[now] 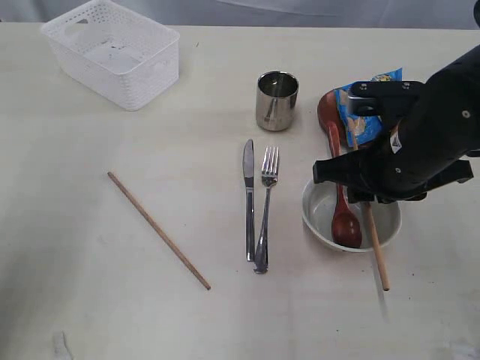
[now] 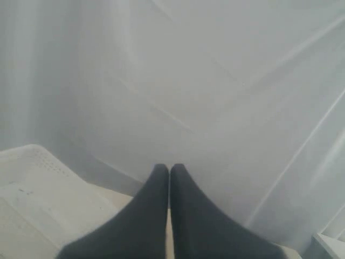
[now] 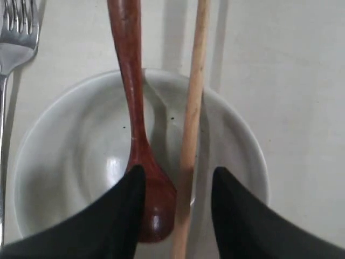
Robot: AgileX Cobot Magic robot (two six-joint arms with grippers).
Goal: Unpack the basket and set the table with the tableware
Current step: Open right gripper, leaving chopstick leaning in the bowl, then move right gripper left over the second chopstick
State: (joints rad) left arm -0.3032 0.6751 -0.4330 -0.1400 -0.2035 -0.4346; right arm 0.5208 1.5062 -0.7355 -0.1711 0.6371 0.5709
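Closest to the lens in the right wrist view, the right gripper [image 3: 178, 172] is hovering over the bowl [image 3: 70, 145] with its black jaws standing partly apart and gripping nothing; one chopstick [image 3: 193, 108] is running between them, touching neither as far as can be seen. Away from the work, the left gripper [image 2: 169, 167] is pointing at a pale backdrop, pressed shut on nothing. Across the table [image 1: 90, 300] the tableware is lying spread out. At the far left corner, the basket [image 1: 142, 82] is standing with nothing showing inside. Beyond the bowl, the plate [image 1: 326, 112] is peeking out from under a blue chip bag [image 1: 352, 120], and the cup [image 1: 277, 101] is standing upright beside it. Side by side at the centre, the knife [image 1: 248, 202] and fork [image 1: 265, 210] are lying parallel. Inside the bowl, the spoon [image 3: 129, 81] is resting head down with its handle reaching toward the plate. Light, stiff and round, the chopstick is likely to roll; bridging the bowl's rim, it is offering clearance for a pinch near its middle. Lying flat and well apart to the left, the second chopstick [image 1: 157, 229] is looking harder to take, probably needing fingertips right down on the table, closing across its width.
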